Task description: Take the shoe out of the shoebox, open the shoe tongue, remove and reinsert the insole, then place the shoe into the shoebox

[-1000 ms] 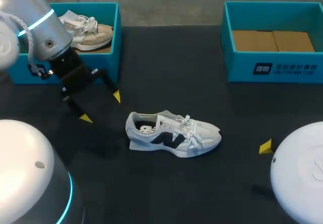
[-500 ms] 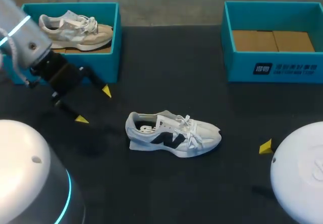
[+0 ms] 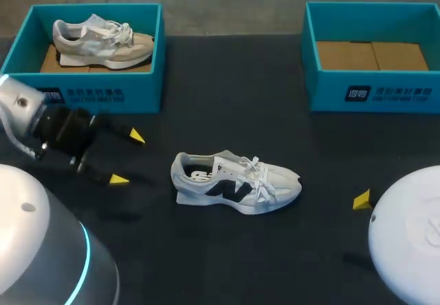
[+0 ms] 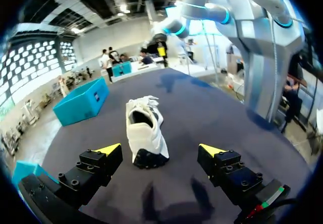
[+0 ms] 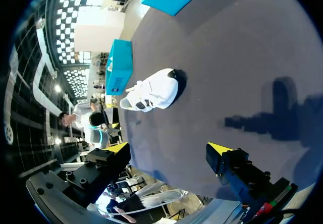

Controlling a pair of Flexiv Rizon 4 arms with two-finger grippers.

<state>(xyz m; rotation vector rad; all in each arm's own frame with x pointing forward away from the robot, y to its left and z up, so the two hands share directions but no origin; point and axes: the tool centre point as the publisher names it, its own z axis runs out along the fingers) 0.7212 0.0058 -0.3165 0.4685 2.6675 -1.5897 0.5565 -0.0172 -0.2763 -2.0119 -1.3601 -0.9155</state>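
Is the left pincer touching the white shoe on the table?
Apart. Head view shows bare table between the left pincer and the white shoe.

Furniture: table (image 3: 227, 92), black matte top, spans L to R.
Far edge: straight, runs full width.
Light: soft dark shadows (image 5: 275, 115) on tabletop.

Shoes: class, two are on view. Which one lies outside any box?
The white shoe with the dark side mark, lying on the black table mid-scene. The other, a beige shoe, sits inside the teal shoebox at the left.
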